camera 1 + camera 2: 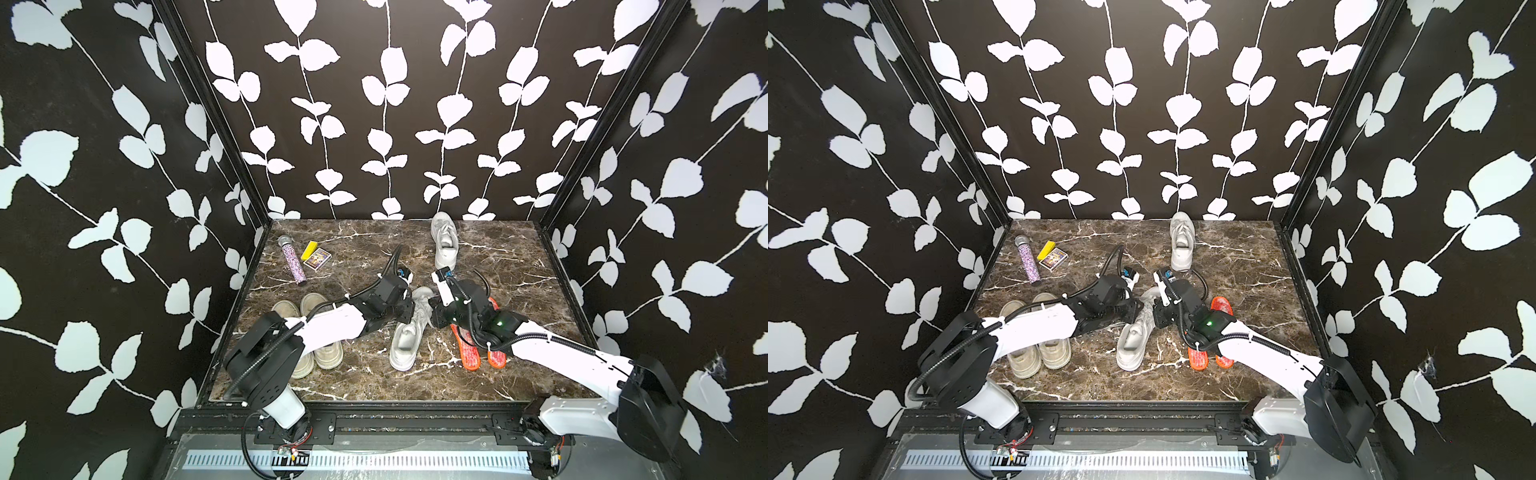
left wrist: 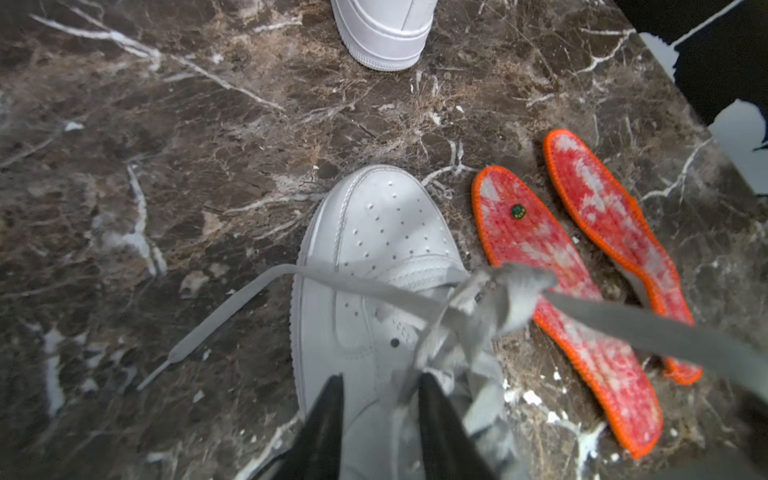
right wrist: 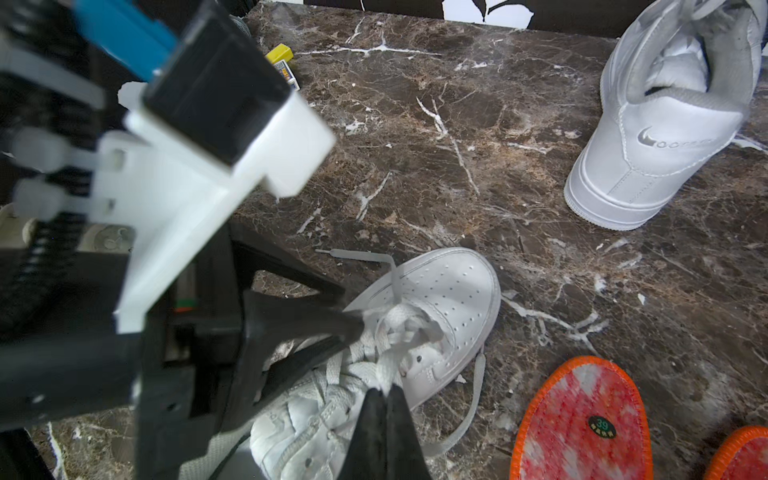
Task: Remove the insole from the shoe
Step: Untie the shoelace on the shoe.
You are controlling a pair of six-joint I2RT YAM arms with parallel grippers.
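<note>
On the surface: two white shoes, two beige shoes, two orange insoles. Centre shoe: perforated toe, laces loose. Right pincer clamps a lace; left pincer is open.

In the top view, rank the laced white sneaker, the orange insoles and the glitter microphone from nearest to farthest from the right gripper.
1. Laced white sneaker: directly under the right gripper, which is shut on its lace.
2. Orange insoles: just to its right, partly under the arm.
3. Glitter microphone: far off, back left.

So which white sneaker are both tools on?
The near white sneaker, beside the orange insoles; the far white sneaker stands alone by the back wall.
</note>
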